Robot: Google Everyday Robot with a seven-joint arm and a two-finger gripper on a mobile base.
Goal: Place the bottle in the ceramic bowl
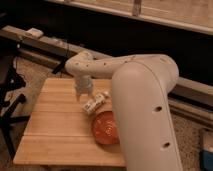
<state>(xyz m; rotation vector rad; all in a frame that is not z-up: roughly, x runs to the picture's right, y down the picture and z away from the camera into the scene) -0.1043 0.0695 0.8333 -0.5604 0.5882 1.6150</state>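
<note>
Closest up is the fat white arm (pixel 145 115). It cuts across in front of the bowl's (pixel 101 129) right side and hides that part. The bowl is glossy orange-red and sits on the slatted wooden worktop (pixel 55 132); what shows of its inside has nothing in it.

Just behind the bowl, a bit left of its middle, the bottle (pixel 95 105) lies on its side on the wood. It's whitish with a pale label and slanted. It's right by the bowl's rim, but I honestly can't tell if they touch.

Behind and left of the bowl, the gripper (pixel 83 98) points straight down, with its tips still well above the worktop, higher than the bottle. The jaws are spread wide and I don't see anything between them, so the bottle isn't held.

Off to the bowl's left, past the worktop edge, a dark stand (pixel 11 100) is on the speckled floor (pixel 37 75). Way behind the bowl runs a long grey ledge (pixel 50 46), with a small pale box (pixel 35 33) on it back left.
</note>
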